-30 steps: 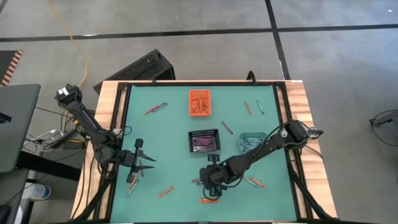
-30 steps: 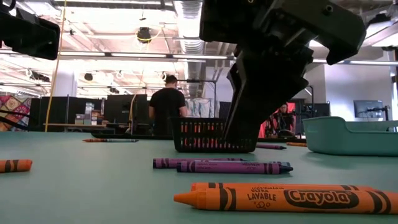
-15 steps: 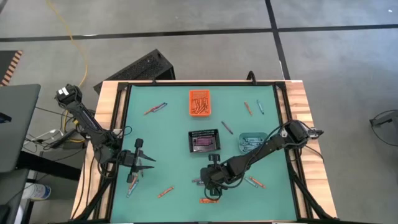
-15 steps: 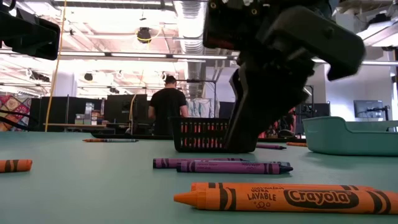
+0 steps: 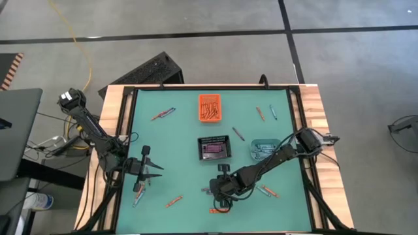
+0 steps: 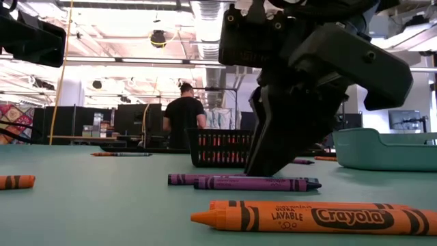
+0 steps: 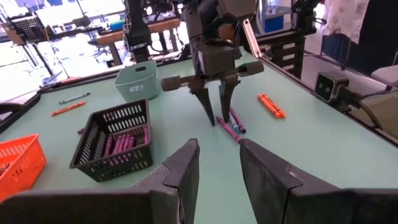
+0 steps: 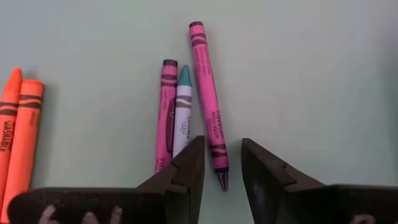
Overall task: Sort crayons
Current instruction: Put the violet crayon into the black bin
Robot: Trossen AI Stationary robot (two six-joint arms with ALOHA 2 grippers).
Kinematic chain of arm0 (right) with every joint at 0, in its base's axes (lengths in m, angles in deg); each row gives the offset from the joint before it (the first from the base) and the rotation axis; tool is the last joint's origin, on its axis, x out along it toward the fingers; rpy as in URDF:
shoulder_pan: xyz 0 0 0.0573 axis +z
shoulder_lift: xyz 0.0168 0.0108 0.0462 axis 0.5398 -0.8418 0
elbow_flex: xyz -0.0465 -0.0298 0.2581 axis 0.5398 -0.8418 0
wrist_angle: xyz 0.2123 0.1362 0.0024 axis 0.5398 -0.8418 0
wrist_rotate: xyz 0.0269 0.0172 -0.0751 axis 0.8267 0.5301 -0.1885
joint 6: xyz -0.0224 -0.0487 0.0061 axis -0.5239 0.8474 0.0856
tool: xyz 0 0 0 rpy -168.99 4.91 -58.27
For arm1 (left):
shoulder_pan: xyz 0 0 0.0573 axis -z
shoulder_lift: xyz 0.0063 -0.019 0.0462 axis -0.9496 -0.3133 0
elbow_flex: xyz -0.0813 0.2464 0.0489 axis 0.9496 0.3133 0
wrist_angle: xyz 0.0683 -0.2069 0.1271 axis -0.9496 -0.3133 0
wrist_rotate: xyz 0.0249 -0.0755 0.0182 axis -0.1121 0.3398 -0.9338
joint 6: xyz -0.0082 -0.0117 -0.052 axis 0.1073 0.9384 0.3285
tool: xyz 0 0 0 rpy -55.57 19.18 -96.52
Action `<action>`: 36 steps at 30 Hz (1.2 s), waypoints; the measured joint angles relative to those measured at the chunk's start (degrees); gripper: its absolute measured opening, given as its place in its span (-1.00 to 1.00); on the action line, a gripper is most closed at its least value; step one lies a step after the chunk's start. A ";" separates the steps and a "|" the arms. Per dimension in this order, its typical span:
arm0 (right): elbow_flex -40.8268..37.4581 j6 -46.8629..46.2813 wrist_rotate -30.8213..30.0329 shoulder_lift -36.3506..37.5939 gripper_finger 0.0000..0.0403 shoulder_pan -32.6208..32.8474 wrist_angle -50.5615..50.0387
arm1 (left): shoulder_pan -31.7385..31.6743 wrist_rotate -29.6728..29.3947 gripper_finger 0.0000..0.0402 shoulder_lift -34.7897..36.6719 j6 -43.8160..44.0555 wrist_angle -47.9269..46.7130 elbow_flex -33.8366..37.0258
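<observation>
Right gripper (image 8: pixel 216 163) agape astride purple crayon (image 8: pixel 208 106); teal crayon (image 8: pixel 182 112) beside.

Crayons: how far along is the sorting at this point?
Partly done. The orange bin, mesh bin and teal bin each hold some. In hand: the right hand is open around a purple crayon, not yet gripped. Left: orange pair, strays near the left hand.

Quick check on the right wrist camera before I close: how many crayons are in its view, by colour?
Orange crayons: 2
Purple crayons: 2
Teal crayon: 1
Total: 5
</observation>
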 joint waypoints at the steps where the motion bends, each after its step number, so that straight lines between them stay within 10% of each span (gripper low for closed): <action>1: 0.00 0.16 0.02 -0.04 -0.41 -0.04 -0.02 | 0.00 -0.03 -0.47 -0.01 0.00 -0.03 0.00; 20: -0.17 1.50 1.03 0.20 -0.96 -0.75 -0.52 | 0.00 0.00 -0.47 0.01 0.17 -0.08 0.00; 36: -0.39 6.75 -5.07 15.07 -0.99 -5.07 -7.59 | 0.00 0.01 -0.47 -0.01 0.28 -0.43 0.00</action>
